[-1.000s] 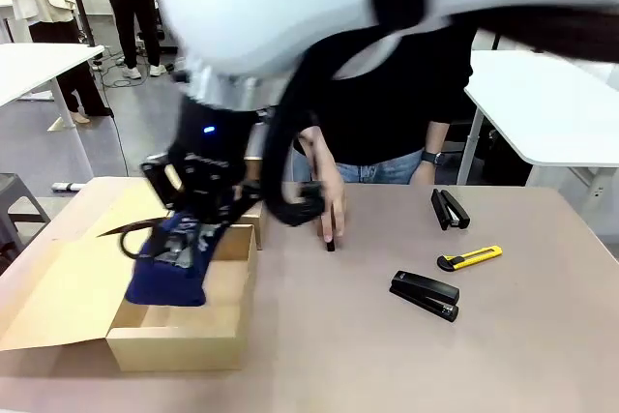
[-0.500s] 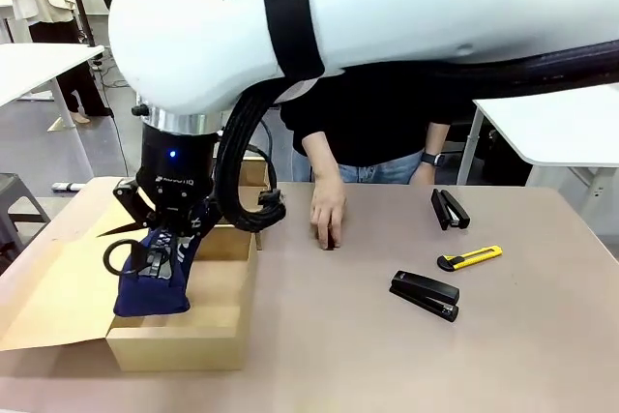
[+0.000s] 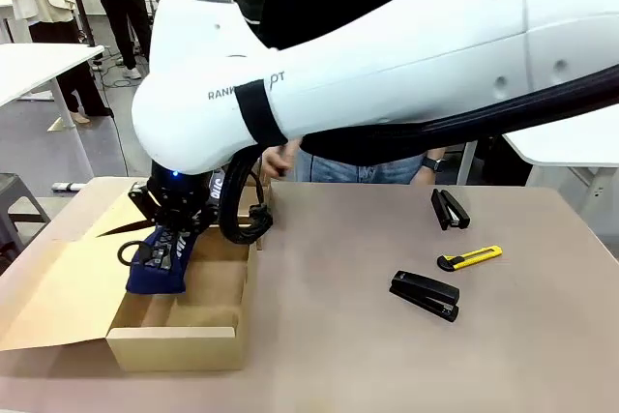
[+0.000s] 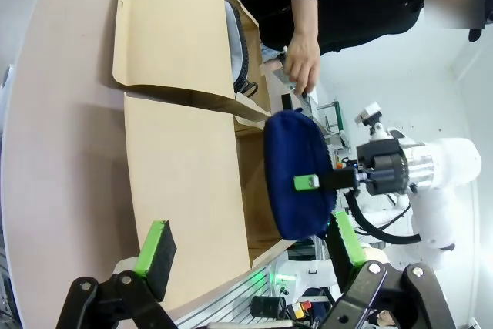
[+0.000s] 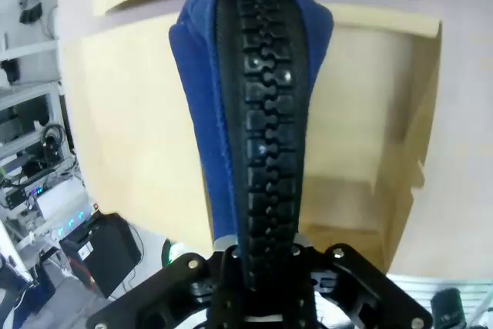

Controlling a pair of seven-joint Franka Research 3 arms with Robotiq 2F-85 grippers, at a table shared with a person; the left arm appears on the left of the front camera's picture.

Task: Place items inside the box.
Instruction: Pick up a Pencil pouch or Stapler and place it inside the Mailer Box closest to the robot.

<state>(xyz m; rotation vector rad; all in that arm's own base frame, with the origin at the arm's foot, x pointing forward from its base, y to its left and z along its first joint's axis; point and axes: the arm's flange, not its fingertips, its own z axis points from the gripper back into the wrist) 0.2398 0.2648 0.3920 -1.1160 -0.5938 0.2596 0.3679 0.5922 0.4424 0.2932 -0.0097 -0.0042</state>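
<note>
- The right gripper [image 3: 164,239] is clamped tight on the navy pouch [image 3: 157,276], gripping it by the zip end.
- The pouch hangs upright above the open box [image 3: 174,347] near the table's [image 3: 338,365] left edge.
- The left gripper [image 4: 248,225] has its jaws wide apart with nothing between them.
- Toward the right edge lie a black stapler [image 3: 426,295], the utility knife [image 3: 470,258] and a second stapler [image 3: 449,210].
- The person's hand [image 3: 279,157] is at the far edge.

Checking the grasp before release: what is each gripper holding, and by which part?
Right gripper pinches the navy pouch at its zipper end, hanging it over the box. Left gripper is open, holding nothing.
</note>
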